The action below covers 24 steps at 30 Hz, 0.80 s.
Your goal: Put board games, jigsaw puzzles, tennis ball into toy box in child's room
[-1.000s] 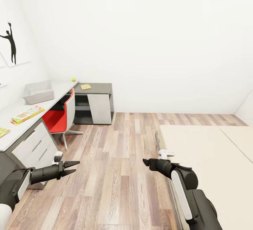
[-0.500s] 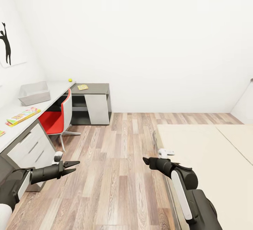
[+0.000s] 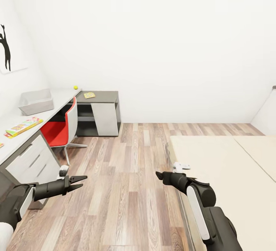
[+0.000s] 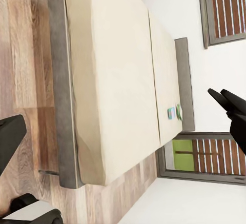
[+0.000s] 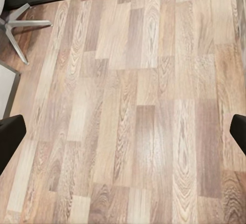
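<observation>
Board games (image 4: 175,112), two small boxes, lie far up the bed (image 3: 230,174) near its headboard, seen from the left wrist. Nearest, both empty grippers, left gripper (image 3: 79,182) and right gripper (image 3: 158,175), stand spread over floor; the right arm is bedside. Farther left, the table (image 3: 57,103) carries the toy box (image 3: 36,102).

Bright, even, shadowless simulator light; sharp throughout, wide-angle edge stretch.

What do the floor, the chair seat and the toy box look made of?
Floor: wood-look planks with printed grain and a slight sheen. Chair seat: smooth red moulded plastic, apparently. Toy box: plain matte grey, maybe fabric or card; too far to tell.
</observation>
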Available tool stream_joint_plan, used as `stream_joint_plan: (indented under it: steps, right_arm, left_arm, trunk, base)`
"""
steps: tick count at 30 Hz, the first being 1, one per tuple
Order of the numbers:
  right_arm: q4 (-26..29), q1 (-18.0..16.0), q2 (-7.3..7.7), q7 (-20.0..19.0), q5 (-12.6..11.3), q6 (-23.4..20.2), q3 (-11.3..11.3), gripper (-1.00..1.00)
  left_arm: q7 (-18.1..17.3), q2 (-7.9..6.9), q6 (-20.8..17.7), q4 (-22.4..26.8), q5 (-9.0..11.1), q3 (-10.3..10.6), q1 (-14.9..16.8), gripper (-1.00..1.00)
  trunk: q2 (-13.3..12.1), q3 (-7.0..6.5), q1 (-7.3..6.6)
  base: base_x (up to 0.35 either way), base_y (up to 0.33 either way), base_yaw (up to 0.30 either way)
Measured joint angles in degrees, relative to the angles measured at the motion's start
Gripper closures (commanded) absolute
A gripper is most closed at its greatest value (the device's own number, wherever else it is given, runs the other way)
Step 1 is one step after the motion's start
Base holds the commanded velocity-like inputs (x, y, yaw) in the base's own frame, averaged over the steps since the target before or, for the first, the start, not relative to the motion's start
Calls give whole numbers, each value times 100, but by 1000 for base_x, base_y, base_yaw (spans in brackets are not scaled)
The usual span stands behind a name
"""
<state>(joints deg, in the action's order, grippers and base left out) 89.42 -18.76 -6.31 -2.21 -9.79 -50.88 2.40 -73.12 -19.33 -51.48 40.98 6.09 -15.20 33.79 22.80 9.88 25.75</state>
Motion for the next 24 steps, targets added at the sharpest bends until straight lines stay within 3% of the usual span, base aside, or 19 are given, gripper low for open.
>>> stream_joint_plan:
  steps: [24]
  right_arm:
    - [1, 0, 0, 0, 1, -1, 2, -100]
  left_arm:
    - [1, 0, 0, 0, 4, 2, 0, -100]
  trunk:
    - [0, -47, 0]
  base:
    - [-6, -23, -57]
